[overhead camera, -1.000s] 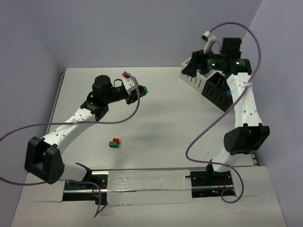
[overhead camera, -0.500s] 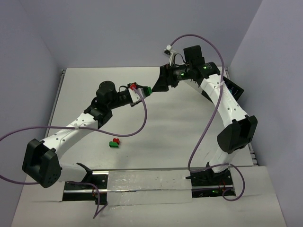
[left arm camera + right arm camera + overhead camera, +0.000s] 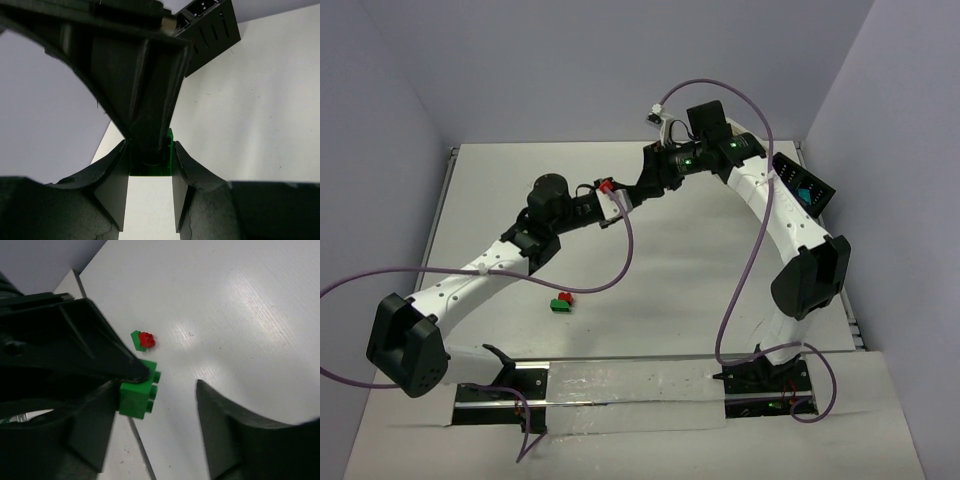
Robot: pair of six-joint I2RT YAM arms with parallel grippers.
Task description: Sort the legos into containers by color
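Note:
My left gripper [image 3: 617, 197] is shut on a green lego [image 3: 169, 152] held above the table; in the top view a red part [image 3: 607, 186] shows on its wrist. My right gripper [image 3: 634, 188] meets it from the right. In the right wrist view the green lego [image 3: 136, 395] lies against one right finger [image 3: 92, 432], with a wide gap to the other finger [image 3: 232, 427], so those jaws stand open around it. A red-and-green pair [image 3: 561, 301] lies on the table. One black container [image 3: 802, 186] stands at the far right.
Something teal [image 3: 807, 194] shows inside the black container, which also appears in the left wrist view [image 3: 212, 30]. The purple cables [image 3: 620, 250] hang from both arms over the table. Walls close in the table at the back and sides.
The right arm has swung from the containers at the back right over to the left gripper's held lego. Its jaws have narrowed around it. The left gripper moved slightly right.

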